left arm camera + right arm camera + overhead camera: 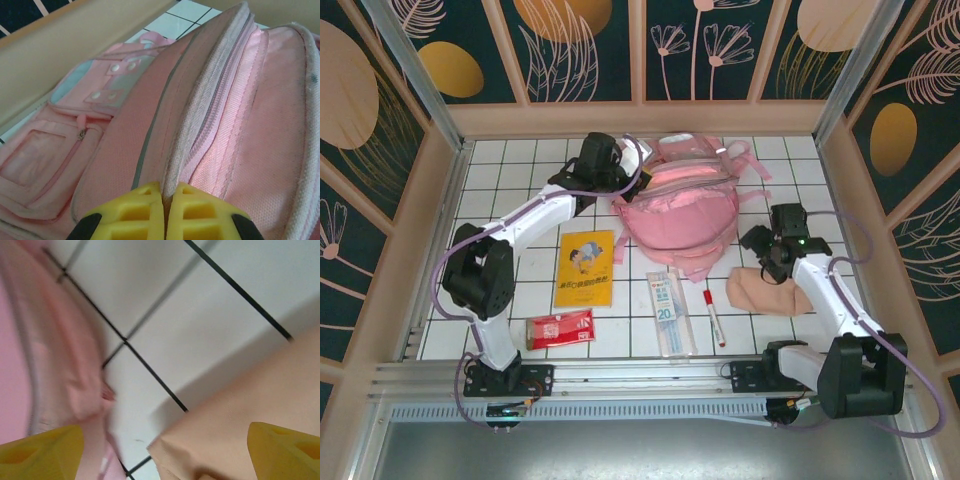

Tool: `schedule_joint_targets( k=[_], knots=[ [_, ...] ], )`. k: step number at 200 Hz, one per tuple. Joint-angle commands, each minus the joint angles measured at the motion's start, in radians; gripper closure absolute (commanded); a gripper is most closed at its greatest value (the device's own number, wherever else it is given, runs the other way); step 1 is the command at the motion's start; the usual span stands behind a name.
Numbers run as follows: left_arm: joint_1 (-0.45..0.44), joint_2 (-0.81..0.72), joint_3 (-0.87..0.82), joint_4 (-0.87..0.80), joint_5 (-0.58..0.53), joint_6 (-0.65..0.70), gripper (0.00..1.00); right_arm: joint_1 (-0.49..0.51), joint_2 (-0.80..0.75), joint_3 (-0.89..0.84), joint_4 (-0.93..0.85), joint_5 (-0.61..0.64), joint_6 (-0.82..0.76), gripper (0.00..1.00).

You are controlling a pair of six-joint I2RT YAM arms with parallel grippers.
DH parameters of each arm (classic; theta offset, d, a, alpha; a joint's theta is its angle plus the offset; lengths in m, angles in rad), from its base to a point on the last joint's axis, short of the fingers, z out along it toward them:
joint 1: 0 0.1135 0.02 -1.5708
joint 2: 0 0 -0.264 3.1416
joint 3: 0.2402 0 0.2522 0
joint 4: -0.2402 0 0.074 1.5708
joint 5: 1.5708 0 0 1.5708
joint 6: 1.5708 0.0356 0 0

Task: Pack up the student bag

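Note:
The student bag (pixel 682 205), pink and soft, lies at the back middle of the tiled table with its main zip open. My left gripper (pixel 625 180) is at the bag's left side. In the left wrist view its yellow fingertips (pixel 145 205) are shut on the pale zip edge of the bag (pixel 240 125). My right gripper (pixel 763 255) hangs open just right of the bag, over the far-left corner of a beige pouch (pixel 767 291). Seen from the right wrist, the gripper (pixel 162 455) has its fingers wide apart above that pouch (pixel 245 410), with the bag's fabric (pixel 15 350) at the left.
In front of the bag lie a yellow booklet (pixel 585 268), a red packet (pixel 560 328), a clear ruler pack (pixel 670 312) and a red marker (pixel 713 316). Wooden walls (pixel 640 118) enclose the table at the back and both sides.

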Motion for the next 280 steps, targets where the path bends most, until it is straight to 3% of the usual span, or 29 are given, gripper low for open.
schedule_joint_targets(
  k=[1, 53, 83, 99, 108, 141, 177, 280],
  knots=[
    [0.019, 0.015, 0.039, 0.065, 0.018, -0.065, 1.0, 0.047, -0.045, -0.073, -0.126, 0.036, 0.229, 0.17],
    [0.035, 0.012, 0.046, 0.074, 0.066, -0.083, 1.0, 0.271, 0.026, -0.105, -0.162, 0.154, 0.257, 0.2],
    [0.043, 0.015, 0.057, 0.072, 0.075, -0.079, 1.0, 0.281, 0.084, -0.165, 0.001, 0.063, 0.019, 0.25],
    [0.044, 0.023, 0.069, 0.053, 0.091, -0.07, 1.0, 0.299, 0.109, -0.169, 0.038, 0.053, -0.049, 0.42],
    [0.046, 0.028, 0.071, 0.047, 0.092, -0.069, 1.0, 0.304, 0.117, -0.161, 0.039, 0.067, -0.07, 0.59],
    [0.047, 0.031, 0.065, 0.043, 0.096, -0.067, 1.0, 0.339, 0.088, -0.097, 0.014, 0.141, -0.117, 0.87],
    [0.062, 0.031, 0.073, 0.036, 0.141, -0.078, 1.0, 0.342, 0.004, -0.008, -0.006, 0.134, -0.156, 1.0],
    [0.075, 0.05, 0.089, 0.021, 0.159, -0.084, 1.0, 0.347, -0.14, 0.071, -0.014, 0.126, -0.265, 1.0]
  ],
)
